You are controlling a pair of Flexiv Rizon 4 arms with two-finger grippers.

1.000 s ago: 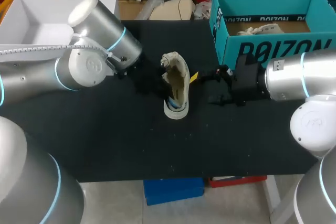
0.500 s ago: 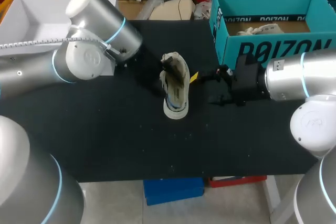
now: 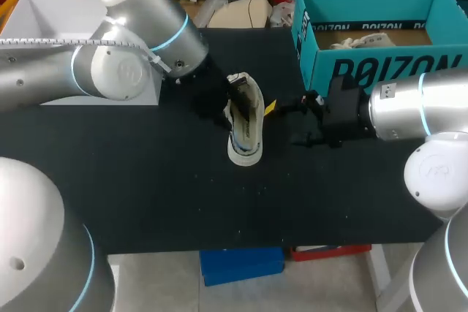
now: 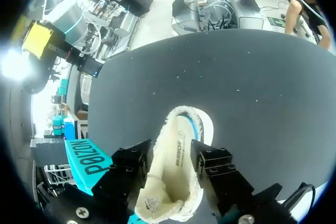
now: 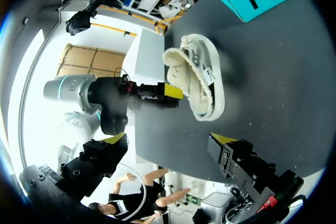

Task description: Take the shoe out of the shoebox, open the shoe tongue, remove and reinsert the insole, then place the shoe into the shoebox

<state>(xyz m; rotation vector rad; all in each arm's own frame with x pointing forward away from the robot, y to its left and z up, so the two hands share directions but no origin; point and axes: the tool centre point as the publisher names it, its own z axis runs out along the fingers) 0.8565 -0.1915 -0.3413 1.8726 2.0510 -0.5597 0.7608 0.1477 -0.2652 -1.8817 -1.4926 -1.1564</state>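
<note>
Shoe [image 3: 245, 126] first — it is out of the box and lies in the middle of the black table [image 3: 146, 195], and it looks tipped a bit onto its side. Its insole [image 4: 181, 135] looks to be inside it. The left gripper [image 4: 173, 156] is right at the shoe's back end, down over the open top. I cannot tell if it is squeezing the shoe or just sitting loose around it. The right gripper [image 5: 168, 139] is near the shoe's other side but not touching it. Its two fingers are spread wide with nothing between them. The blue-green shoebox [image 3: 380, 71] is at the far right of the table, well apart from the shoe, and a white box [image 3: 44, 27] is at the far left. What could go wrong? I think the shoe could slide or roll over — its edge is soft and fluffy, so a pinch there might slip off, and a push from one side may just shove it along. If the shoe turns, the insole would be hard to reach. The two grippers are close together too, so they might bump if both go for the shoe at once.
</note>
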